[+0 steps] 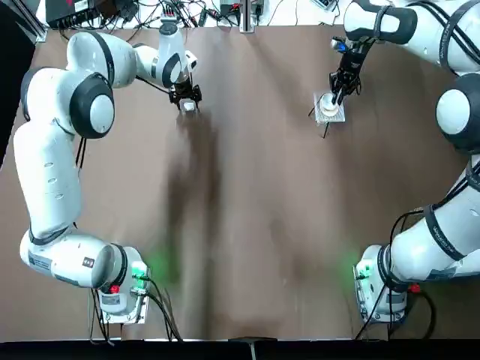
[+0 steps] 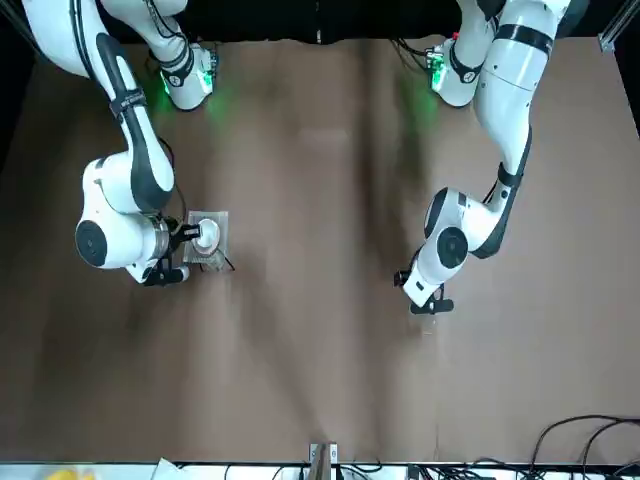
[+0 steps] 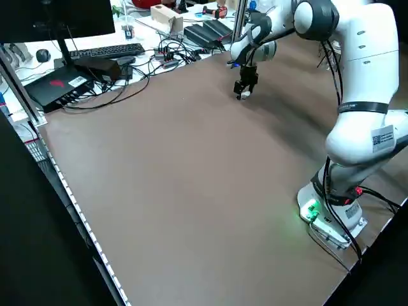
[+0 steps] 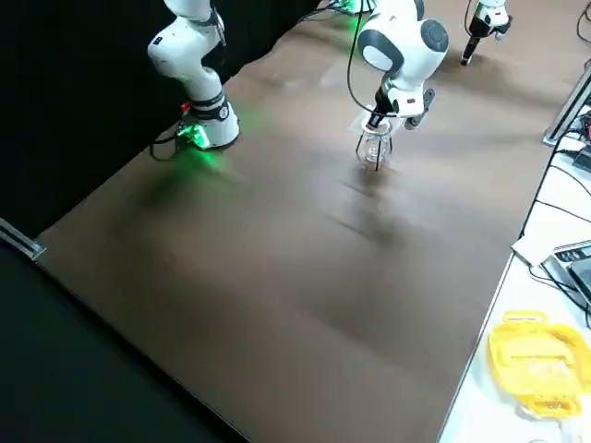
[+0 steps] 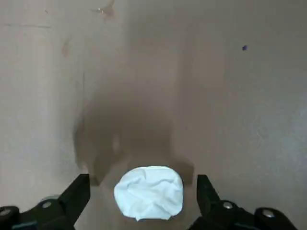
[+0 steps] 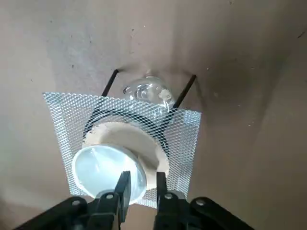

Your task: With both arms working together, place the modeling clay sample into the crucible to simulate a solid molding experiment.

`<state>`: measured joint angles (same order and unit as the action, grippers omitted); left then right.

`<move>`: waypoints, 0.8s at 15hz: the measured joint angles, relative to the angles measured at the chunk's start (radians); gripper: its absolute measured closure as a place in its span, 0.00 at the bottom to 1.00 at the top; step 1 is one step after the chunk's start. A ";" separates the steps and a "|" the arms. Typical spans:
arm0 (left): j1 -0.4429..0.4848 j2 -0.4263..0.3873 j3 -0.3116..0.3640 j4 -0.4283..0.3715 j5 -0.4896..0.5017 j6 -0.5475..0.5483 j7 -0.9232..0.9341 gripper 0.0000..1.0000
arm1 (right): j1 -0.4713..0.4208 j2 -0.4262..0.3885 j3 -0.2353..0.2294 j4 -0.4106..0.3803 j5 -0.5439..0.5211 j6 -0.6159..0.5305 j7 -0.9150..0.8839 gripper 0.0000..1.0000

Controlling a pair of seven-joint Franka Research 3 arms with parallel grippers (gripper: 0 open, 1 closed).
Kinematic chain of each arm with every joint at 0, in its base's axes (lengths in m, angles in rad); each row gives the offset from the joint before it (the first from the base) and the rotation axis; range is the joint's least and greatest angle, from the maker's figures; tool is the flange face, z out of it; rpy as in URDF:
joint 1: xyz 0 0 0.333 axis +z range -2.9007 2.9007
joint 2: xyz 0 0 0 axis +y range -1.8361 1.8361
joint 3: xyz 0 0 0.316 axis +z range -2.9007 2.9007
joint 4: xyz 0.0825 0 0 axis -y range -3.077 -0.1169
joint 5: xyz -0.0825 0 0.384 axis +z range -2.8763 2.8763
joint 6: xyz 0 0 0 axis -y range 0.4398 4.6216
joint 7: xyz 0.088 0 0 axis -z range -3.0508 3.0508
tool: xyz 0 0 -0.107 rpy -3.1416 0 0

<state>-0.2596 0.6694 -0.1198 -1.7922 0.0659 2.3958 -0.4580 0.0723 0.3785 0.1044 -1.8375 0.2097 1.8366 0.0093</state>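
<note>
The modeling clay sample (image 5: 149, 191), a crumpled white lump, lies on the brown table (image 1: 255, 210) at the far left (image 1: 188, 108). My left gripper (image 5: 141, 194) straddles it, open, with a gap on each side of the lump; the same gripper shows from above (image 1: 186, 100). The crucible (image 6: 105, 170), small, white and round, stands on a square mesh pad (image 6: 184, 129) at the far right (image 1: 328, 103). Pinching the crucible's rim is my right gripper (image 6: 142, 184), its fingers nearly together (image 1: 336, 93). I cannot tell a lid from the cup.
The mesh pad rests on a black-legged stand (image 6: 184, 91) with a clear glass piece (image 6: 146, 93) under it. Cables and a keyboard (image 3: 105, 51) line the table's far edge. A yellow object (image 4: 536, 355) lies on a white side table. Arm bases (image 1: 120, 289) stand at the near edge.
</note>
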 joint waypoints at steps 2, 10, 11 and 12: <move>0.000 0.001 0.000 0.000 0.001 0.000 0.000 0.06 | 0.001 0.000 0.000 -0.001 0.000 0.000 0.000 0.72; 0.000 0.001 0.000 0.009 0.001 0.000 0.000 0.29 | 0.016 0.000 0.001 -0.002 0.005 -0.001 0.020 0.94; 0.000 0.001 0.000 0.009 0.001 0.000 0.000 0.30 | 0.016 -0.002 0.001 0.000 0.006 -0.004 0.020 0.94; 0.000 0.001 0.000 0.009 0.001 0.000 0.000 0.31 | 0.016 -0.002 0.001 -0.001 0.006 -0.004 0.021 0.94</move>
<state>-0.2596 0.6700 -0.1197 -1.7828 0.0672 2.3959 -0.4579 0.0881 0.3765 0.1052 -1.8380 0.2157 1.8329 0.0301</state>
